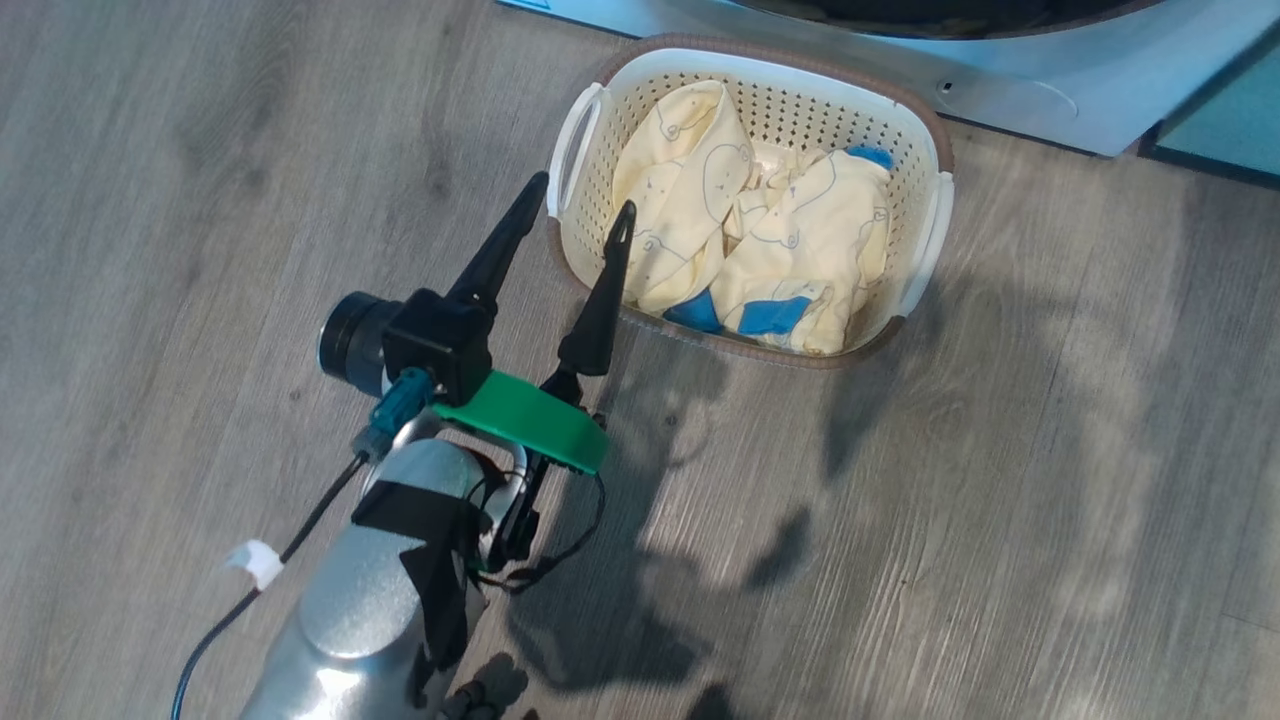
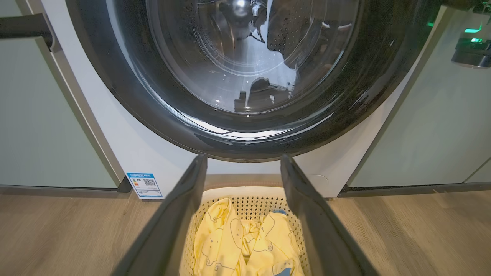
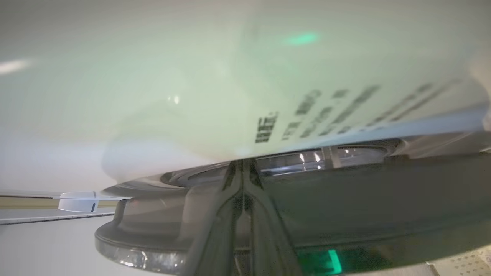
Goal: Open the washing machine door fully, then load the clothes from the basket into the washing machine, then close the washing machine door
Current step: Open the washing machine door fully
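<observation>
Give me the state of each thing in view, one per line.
Door: looks closed.
Basket: upright, loaded.
Clothes: crumpled inside basket.
Left gripper: open, empty, near basket.
Right gripper: shut, close to door's rim.

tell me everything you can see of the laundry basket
The cream perforated plastic rectangular basket has rounded corners, a brown rim and white side handles. It stands upright on the wood-look floor before the white washing machine, holding pale-yellow printed clothes with blue patches. The open left end effector hovers by its left handle.
</observation>
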{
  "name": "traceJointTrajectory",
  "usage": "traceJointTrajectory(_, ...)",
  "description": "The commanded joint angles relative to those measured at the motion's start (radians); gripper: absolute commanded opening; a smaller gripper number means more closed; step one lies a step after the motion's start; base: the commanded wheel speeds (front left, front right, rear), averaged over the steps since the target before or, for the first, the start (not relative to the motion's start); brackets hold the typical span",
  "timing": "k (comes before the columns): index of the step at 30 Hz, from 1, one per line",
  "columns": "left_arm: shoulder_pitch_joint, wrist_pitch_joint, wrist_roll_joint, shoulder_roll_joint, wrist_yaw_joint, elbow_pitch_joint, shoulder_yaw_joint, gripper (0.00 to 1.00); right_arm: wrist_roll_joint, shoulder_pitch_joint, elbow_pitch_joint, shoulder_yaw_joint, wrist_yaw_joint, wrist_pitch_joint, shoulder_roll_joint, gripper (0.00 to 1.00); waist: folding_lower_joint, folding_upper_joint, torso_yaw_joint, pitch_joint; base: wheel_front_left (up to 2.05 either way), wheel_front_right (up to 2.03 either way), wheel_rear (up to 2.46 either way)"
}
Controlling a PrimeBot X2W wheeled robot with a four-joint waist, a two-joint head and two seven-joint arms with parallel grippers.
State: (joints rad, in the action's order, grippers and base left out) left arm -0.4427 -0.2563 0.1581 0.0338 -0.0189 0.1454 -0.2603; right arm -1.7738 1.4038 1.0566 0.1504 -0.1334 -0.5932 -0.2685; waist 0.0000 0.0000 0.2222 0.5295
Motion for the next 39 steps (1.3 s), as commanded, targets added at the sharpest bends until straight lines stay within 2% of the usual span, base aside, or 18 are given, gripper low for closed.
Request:
traceJointTrajectory(1, -0.028, -0.006, 0.006, 0.016, 0.006, -0.035, 0.028, 1.0, 0.005, 0.044, -0.027, 0.008, 0.003, -0.016, 0.021, 0.0, 0.0, 0.0, 0.0, 0.003, 0.0, 0.0, 0.0)
traceJointTrajectory(21, -0.035, -0.006, -0.001, 0.016, 0.015, -0.042, 0.031, 1.0, 0.02, 0.006, -0.064, 0.057, 0.003, -0.121, 0.023, 0.0, 0.0, 0.0, -0.017, 0.01, 0.0, 0.0, 0.0)
traceJointTrajectory(39, 0.0, -0.006, -0.001, 0.016, 0.019, -0.032, 0.04, 1.0, -0.004, -0.24, -0.298, 0.1, 0.003, -0.213, 0.037, 0.0, 0.0, 0.0, -0.042, -0.057, 0.0, 0.0, 0.0)
